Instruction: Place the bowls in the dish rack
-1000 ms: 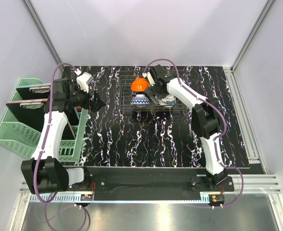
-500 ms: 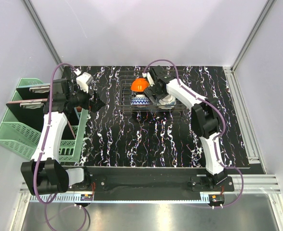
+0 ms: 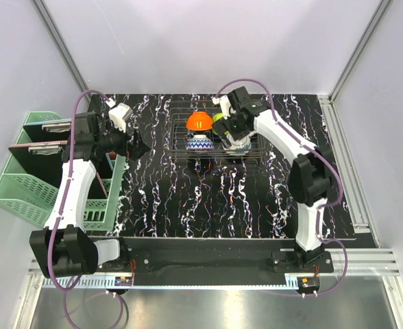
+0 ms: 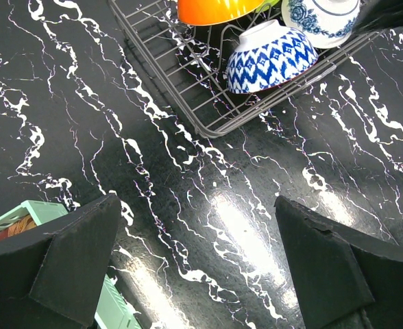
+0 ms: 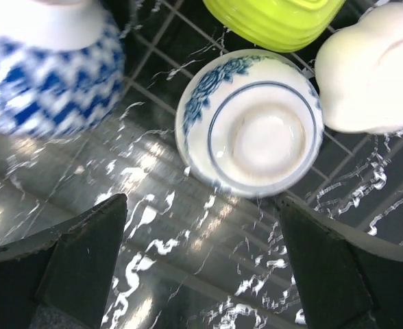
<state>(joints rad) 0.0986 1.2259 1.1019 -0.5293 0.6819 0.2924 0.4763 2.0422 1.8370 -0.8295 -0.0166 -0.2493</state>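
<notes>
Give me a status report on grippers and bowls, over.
Left gripper open, empty, over table. Right gripper open above floral bowl in dish rack. Nothing in the way.

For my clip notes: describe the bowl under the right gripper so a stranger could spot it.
Find the wire dish rack at the back of the black marbled table. Along its near edge, right of the blue zigzag bowl, a white bowl lies bottom-up, ringed by a blue flower band.

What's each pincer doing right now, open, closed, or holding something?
Left pincer: open, holding nothing.
Right pincer: open, holding nothing, just above the upside-down blue-floral bowl.
</notes>
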